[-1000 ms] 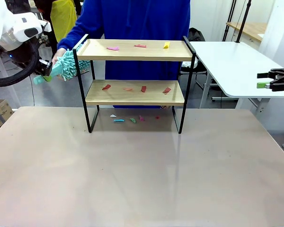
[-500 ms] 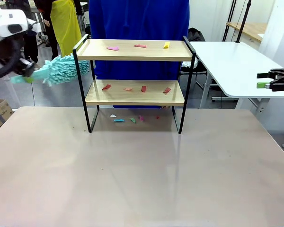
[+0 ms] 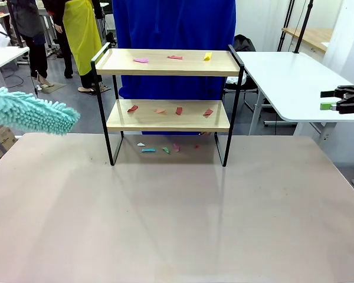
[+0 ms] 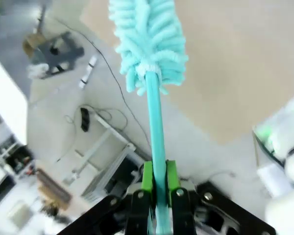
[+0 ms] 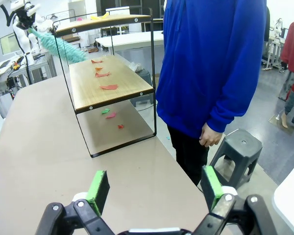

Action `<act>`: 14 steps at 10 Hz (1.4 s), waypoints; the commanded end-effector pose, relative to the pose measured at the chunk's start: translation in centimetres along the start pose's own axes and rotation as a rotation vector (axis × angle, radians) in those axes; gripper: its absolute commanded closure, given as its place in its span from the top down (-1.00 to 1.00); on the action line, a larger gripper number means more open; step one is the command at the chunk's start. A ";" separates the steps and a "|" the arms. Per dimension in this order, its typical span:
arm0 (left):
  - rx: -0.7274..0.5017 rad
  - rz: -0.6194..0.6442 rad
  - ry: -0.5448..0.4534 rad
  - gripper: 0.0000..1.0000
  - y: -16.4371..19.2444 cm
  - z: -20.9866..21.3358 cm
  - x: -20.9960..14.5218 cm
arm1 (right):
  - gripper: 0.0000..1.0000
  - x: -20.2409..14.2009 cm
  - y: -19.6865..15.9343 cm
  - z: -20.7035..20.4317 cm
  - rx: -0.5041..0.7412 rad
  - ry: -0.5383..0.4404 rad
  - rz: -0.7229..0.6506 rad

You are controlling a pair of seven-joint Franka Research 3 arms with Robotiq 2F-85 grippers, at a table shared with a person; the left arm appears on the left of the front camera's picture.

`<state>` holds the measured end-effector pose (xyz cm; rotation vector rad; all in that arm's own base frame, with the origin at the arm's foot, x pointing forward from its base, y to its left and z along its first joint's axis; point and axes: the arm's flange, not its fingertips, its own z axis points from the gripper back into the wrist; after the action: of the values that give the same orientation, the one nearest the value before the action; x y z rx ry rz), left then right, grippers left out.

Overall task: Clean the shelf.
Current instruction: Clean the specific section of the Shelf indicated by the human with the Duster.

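The left gripper (image 4: pixel 158 172) was clamped on the thin turquoise handle (image 4: pixel 156 127) of a fluffy turquoise microfibre duster (image 3: pixel 34 113). The duster's head hung at the left edge of the front view, over the table's (image 3: pixel 177 224) left border. The small two-tier shelf of light wood boards in a thin black metal frame (image 3: pixel 224 63) stood at upper centre, well right of the duster and apart from it. Small coloured paper scraps (image 3: pixel 174 57) lay on both boards and beneath.

To sweep well, the head should probably come in level with a board, lie flat, and push the scraps one way off the open front edge without knocking the frame.

The right gripper (image 5: pixel 152 188) stood wide open, holding nothing.
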<state>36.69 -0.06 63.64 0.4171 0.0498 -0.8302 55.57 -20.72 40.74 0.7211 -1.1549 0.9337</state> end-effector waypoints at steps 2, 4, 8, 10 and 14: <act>-0.059 -0.390 0.081 -0.74 -1.8 2.6 -1.6 | 1.00 0.7 0.4 -0.3 -0.013 0.019 -0.012; -0.146 -0.603 0.063 -0.74 -4.2 3.2 -1.1 | 1.00 0.7 0.4 -0.3 -0.013 0.019 -0.012; -0.193 -0.811 0.037 -0.74 -7.2 2.7 1.2 | 1.00 0.7 0.4 -0.3 -0.013 0.019 -0.012; -0.201 -0.793 0.033 -0.74 -7.4 2.9 1.4 | 1.00 0.7 0.4 -0.3 -0.013 0.019 -0.012; -0.201 -0.793 0.033 -0.74 -7.4 2.9 1.4 | 1.00 0.7 0.4 -0.3 -0.013 0.019 -0.012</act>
<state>32.25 -6.76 63.29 0.2168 0.3425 -1.5745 55.57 -20.71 40.74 0.7212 -1.1550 0.9335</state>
